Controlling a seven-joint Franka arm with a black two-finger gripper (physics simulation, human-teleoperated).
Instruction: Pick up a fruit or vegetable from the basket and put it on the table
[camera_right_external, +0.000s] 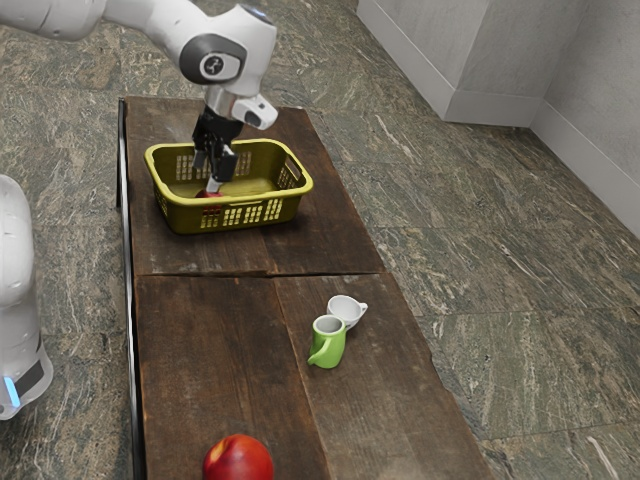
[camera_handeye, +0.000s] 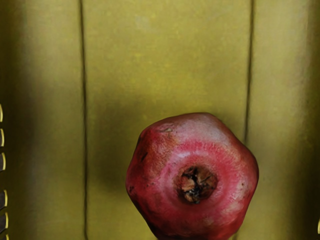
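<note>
The black gripper (camera_right_external: 213, 185) reaches down into the yellow-green basket (camera_right_external: 240, 216), near the side toward the exterior view's left. At its tip, low in the basket, is a red fruit (camera_right_external: 209, 196), partly hidden by the gripper and the basket wall. From the hand, this fruit looks like a pomegranate (camera_handeye: 165, 200), crown facing the camera, with the basket floor (camera_handeye: 165, 60) around it. Whether the gripper stands open or shut, and whether it touches the fruit, I cannot tell.
Basket walls rise around the gripper. On the dark wooden table (camera_right_external: 210, 350) stand a green mug (camera_right_external: 328, 345) and a white cup (camera_right_external: 345, 309), close together. A red apple-like fruit (camera_right_external: 239, 460) lies at the exterior view's lower edge.
</note>
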